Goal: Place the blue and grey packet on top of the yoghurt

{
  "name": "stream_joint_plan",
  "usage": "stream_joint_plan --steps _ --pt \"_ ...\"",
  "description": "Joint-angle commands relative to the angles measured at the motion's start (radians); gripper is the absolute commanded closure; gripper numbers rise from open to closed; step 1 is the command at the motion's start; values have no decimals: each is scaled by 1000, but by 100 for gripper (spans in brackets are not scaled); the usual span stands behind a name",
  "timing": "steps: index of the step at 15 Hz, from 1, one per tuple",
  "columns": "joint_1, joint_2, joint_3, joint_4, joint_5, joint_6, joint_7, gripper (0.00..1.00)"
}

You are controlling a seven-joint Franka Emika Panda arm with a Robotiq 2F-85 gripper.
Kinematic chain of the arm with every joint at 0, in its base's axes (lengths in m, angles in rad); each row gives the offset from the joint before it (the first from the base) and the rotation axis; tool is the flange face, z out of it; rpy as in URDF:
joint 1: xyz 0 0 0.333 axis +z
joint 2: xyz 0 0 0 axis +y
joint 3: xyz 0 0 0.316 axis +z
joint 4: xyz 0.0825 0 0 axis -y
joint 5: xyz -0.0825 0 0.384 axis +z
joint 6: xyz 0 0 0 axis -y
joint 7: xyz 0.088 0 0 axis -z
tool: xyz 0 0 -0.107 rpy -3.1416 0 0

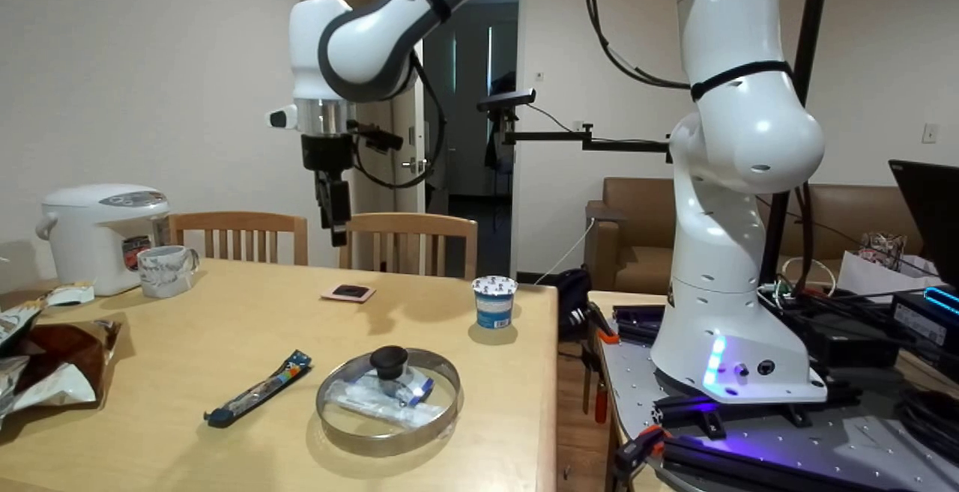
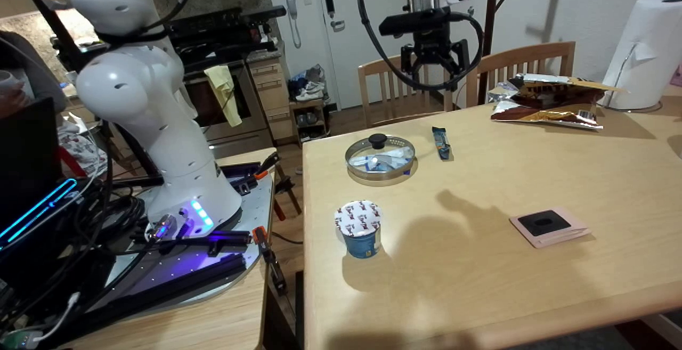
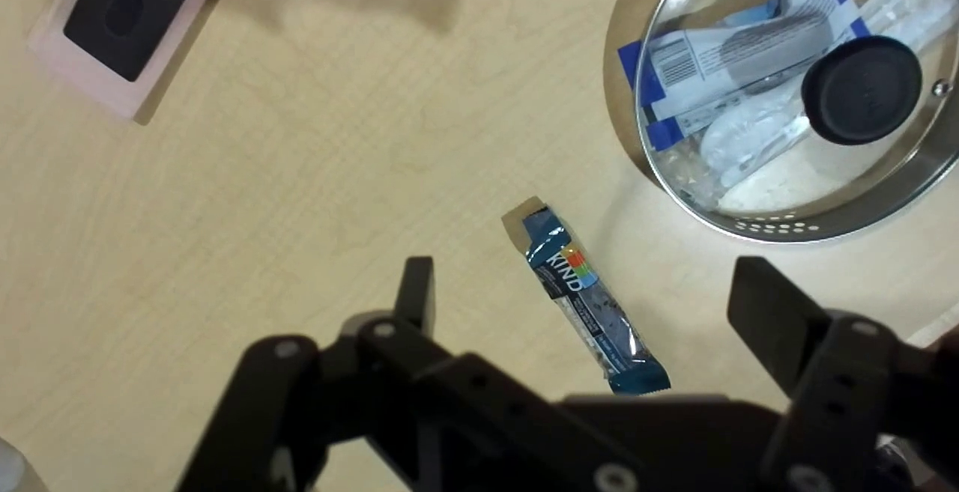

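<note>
While above table (image 2: 559,169), gripper (image 3: 588,293) downward.

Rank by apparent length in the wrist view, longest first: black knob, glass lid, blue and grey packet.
Longest: glass lid, though cut off by the frame.
Next: blue and grey packet.
Shortest: black knob.

Room light moderately bright. Pale wooden surface (image 2: 533,179) carries soft-edged shadows in both exterior views; white rounded robot base (image 1: 738,335) gives blue-violet glow. Wrist view: long, narrow blue and grey packet (image 3: 599,320) shows small glare; black angular fingers (image 3: 772,320) nearly silhouettes.
</note>
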Motion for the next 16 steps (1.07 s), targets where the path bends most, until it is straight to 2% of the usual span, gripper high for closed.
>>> stream_joint_plan --steps 1,6,16 --pt "-27 114 44 97 10 18 -61 0" --pt "-30 242 93 237 -12 -7 -161 0" --pt "6 526 118 501 -102 -132 -289 0"
